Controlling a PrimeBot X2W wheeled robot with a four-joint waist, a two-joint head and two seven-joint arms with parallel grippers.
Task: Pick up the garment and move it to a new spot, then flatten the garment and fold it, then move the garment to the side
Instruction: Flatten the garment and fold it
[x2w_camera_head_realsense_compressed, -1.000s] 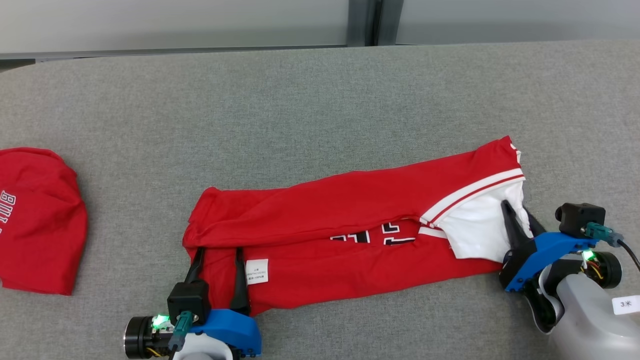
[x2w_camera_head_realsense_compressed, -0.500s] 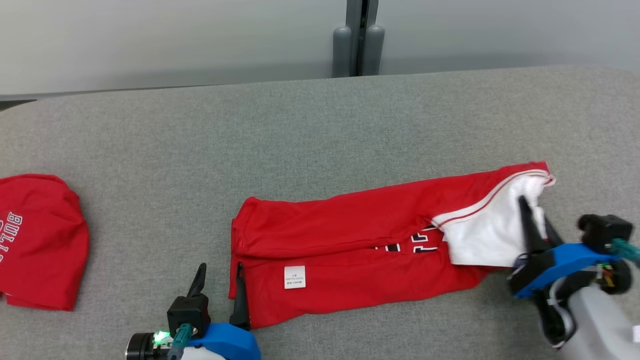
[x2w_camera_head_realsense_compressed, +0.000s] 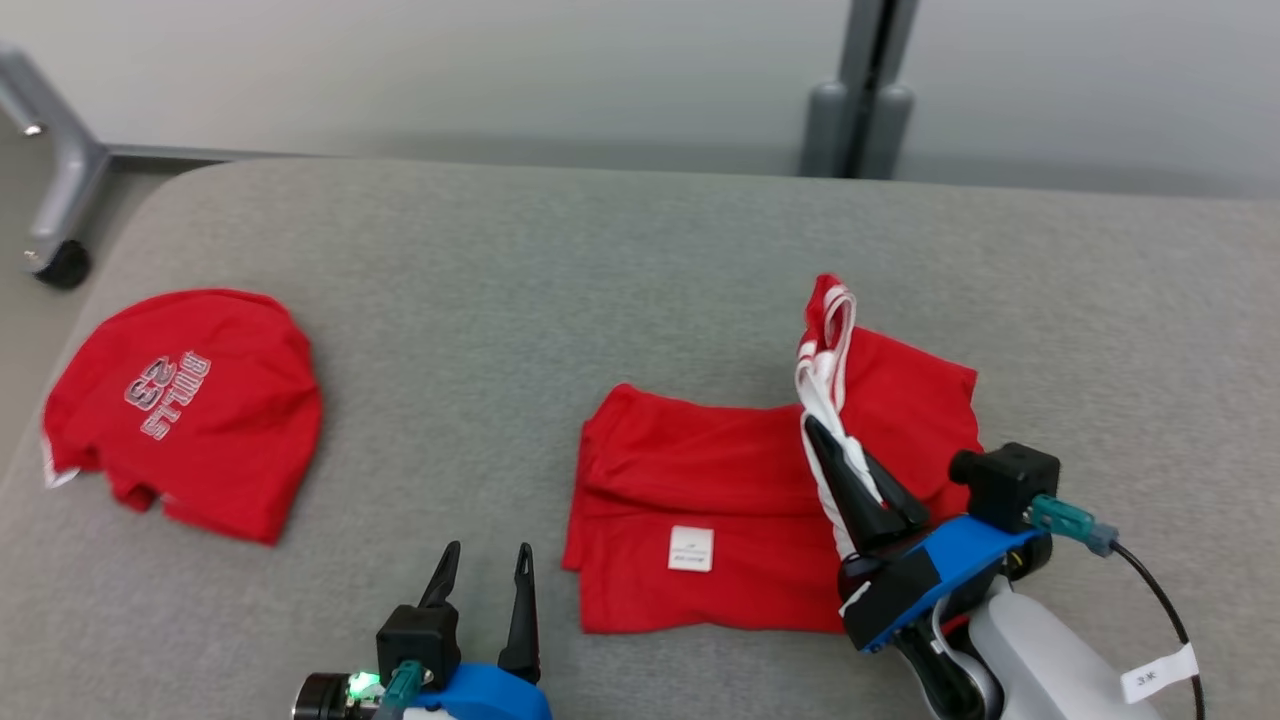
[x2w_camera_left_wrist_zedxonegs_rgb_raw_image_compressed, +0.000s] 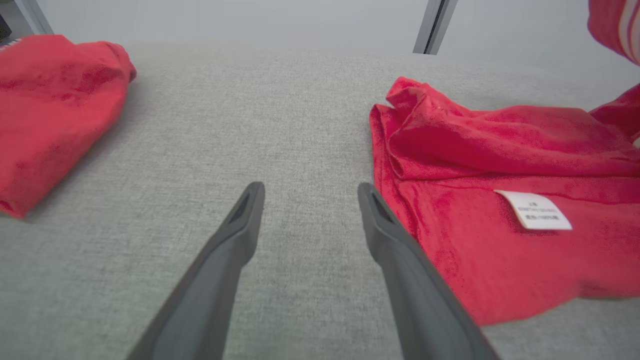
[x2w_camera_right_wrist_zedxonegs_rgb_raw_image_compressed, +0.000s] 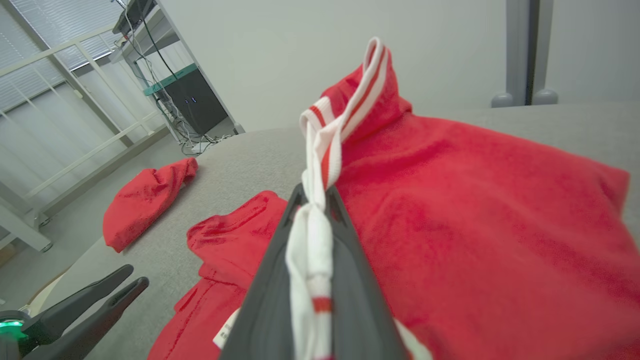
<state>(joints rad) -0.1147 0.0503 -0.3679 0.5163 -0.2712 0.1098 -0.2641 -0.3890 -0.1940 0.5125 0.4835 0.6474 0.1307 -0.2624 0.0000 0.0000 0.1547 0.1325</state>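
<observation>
The garment (x2w_camera_head_realsense_compressed: 700, 480) is a red jersey with white and red trim, lying folded on the grey table (x2w_camera_head_realsense_compressed: 520, 300); a white label (x2w_camera_head_realsense_compressed: 691, 548) faces up near its front edge. My right gripper (x2w_camera_head_realsense_compressed: 830, 450) is shut on the garment's white-striped end (x2w_camera_right_wrist_zedxonegs_rgb_raw_image_compressed: 320, 165) and holds that end raised over the rest of the cloth. In the right wrist view the trim is pinched between the two fingers (x2w_camera_right_wrist_zedxonegs_rgb_raw_image_compressed: 350, 280). My left gripper (x2w_camera_head_realsense_compressed: 482, 565) stands open on the table just left of the garment (x2w_camera_left_wrist_zedxonegs_rgb_raw_image_compressed: 500, 200), nothing between its fingers (x2w_camera_left_wrist_zedxonegs_rgb_raw_image_compressed: 235, 235).
A second red garment (x2w_camera_head_realsense_compressed: 190, 410) with grey lettering lies bunched at the table's left end, also seen in the left wrist view (x2w_camera_left_wrist_zedxonegs_rgb_raw_image_compressed: 45, 110). A grey post (x2w_camera_head_realsense_compressed: 855, 95) stands behind the table. A metal leg with a caster (x2w_camera_head_realsense_compressed: 55, 160) is at the far left.
The right gripper has closed on the garment's white end and carried it up and leftward, doubling the long strip over itself. The left gripper now stands clear of the cloth. The head camera has shifted.
</observation>
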